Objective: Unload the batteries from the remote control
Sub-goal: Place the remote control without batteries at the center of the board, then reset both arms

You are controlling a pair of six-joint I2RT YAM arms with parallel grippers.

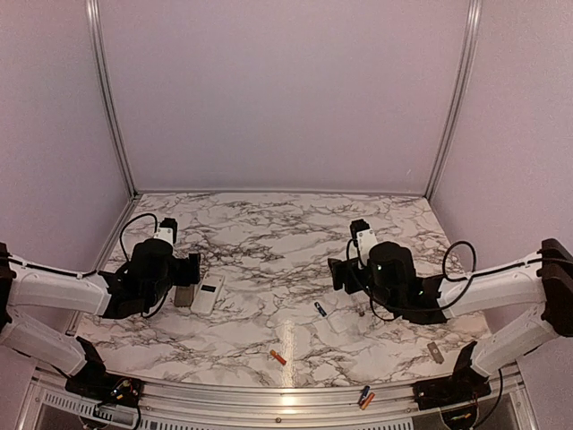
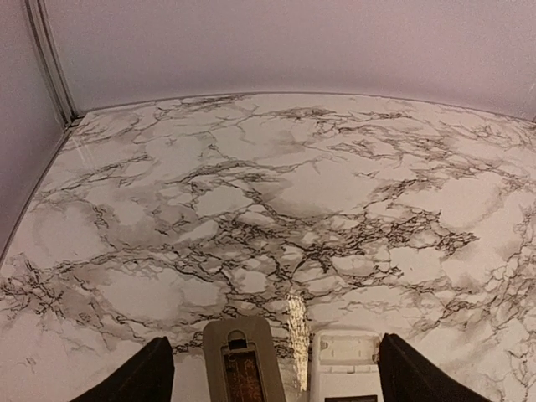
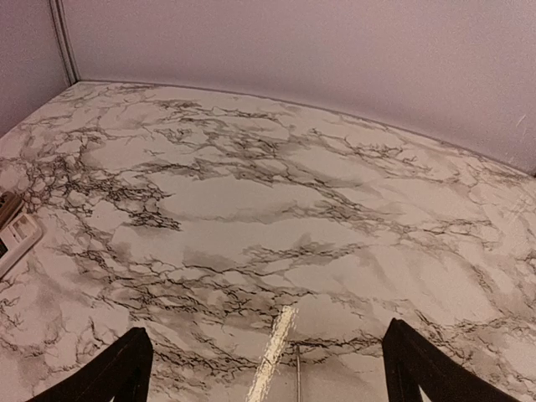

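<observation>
Loose finger-thin cylindrical batteries [image 1: 364, 398] on the near aluminium rail [image 1: 224, 392], both arms' jaws released.
1 blue and 1 orange lie there; beyond, 1 orange cell [image 1: 277, 357] and 1 blue cell [image 1: 320, 309] rest on the white-and-grey marble tabletop [image 1: 269, 224], the blue just short of the right gripper [image 3: 266, 360], spread wide on nothing. Farther left, the left gripper [image 2: 274, 360], likewise spread, is well above a grey-beige plastic remote [image 2: 239, 364] with its bay uncovered and a white plastic remote [image 2: 345, 368] (gripping neither). Likely between picks: next, check the bays for remaining cells, which I cannot make out, then pinch 1 remote squarely.
</observation>
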